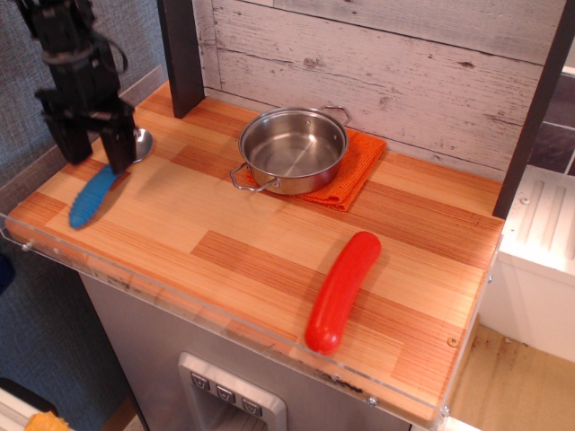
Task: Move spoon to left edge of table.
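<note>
The spoon lies on the table near its left edge. Its thick blue ribbed handle points toward the front-left corner, and its shiny metal bowl points toward the back. My black gripper hangs just above the spoon's neck with its two fingers spread apart. The right finger hides the neck, between the handle and the bowl. The jaws are open and hold nothing.
A steel pot stands on an orange cloth at the back middle. A long red sausage lies at the front right. A dark post rises behind the gripper. A clear acrylic rim edges the table's front.
</note>
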You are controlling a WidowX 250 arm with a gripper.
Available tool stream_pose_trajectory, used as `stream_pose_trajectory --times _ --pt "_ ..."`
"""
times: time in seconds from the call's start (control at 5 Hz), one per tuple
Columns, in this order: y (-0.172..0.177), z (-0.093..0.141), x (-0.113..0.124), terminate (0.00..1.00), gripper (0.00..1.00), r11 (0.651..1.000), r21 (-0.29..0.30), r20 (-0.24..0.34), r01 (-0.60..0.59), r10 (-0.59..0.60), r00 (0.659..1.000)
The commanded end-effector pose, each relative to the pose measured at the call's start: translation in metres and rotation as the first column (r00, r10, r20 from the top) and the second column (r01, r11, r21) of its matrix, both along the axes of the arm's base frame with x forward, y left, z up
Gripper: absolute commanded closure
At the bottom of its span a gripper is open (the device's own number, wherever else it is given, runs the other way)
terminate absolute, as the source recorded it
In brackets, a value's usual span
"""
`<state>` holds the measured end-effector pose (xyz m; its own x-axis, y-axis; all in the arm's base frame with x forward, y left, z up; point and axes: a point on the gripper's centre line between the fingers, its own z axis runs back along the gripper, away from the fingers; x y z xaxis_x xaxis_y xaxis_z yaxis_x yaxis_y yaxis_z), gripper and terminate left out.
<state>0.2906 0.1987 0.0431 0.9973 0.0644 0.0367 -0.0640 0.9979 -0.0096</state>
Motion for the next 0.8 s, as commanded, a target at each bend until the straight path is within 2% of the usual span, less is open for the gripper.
stream_pose_trajectory --times 0.0,0.4,0.6 --pt "-0.0352 0.0670 -0.0150 0.00 0.00 0.988 0.045 0.124 0.148 -0.153 0.980" --pt "-0.0424 0.0668 -0.0148 0.00 0.00 0.993 0.027 0.114 0.119 -0.121 0.986" --pt "-0.0424 0.0668 -0.0148 1.00 0.00 0.993 0.027 0.114 0.119 -0.121 0.986"
